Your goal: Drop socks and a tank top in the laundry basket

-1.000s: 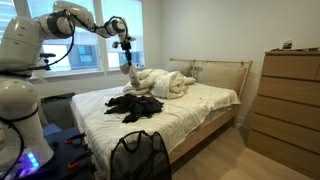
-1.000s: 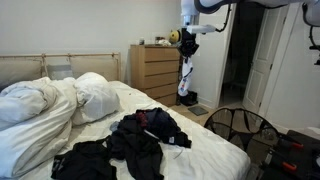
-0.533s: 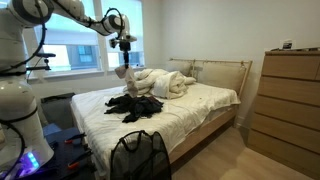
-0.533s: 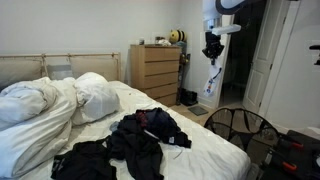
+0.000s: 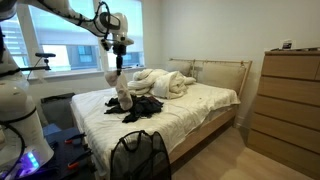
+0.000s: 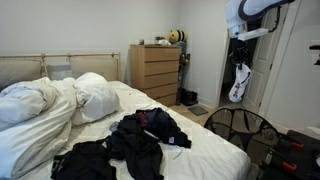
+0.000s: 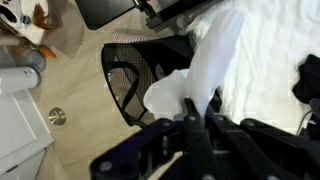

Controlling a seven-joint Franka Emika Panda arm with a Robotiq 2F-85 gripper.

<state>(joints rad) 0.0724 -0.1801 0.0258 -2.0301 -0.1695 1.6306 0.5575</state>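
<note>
The white garment hangs slack from the pincer at the upper left of the frame, long axis vertical, free end pointing down over the near edge of the bed; the pincer is clenched on the garment's top end. In an exterior view the same garment dangles at the upper right, in front of a dark doorway, above the laundry basket at the lower right. The basket stands upright on the floor, mouth up, black and see-through, with a thin round rim. Only the wrist view looks straight down; there the garment runs from the fingers toward the upper right, the basket just left of it. A pile of dark clothes lies on the bed in both exterior views.
</note>
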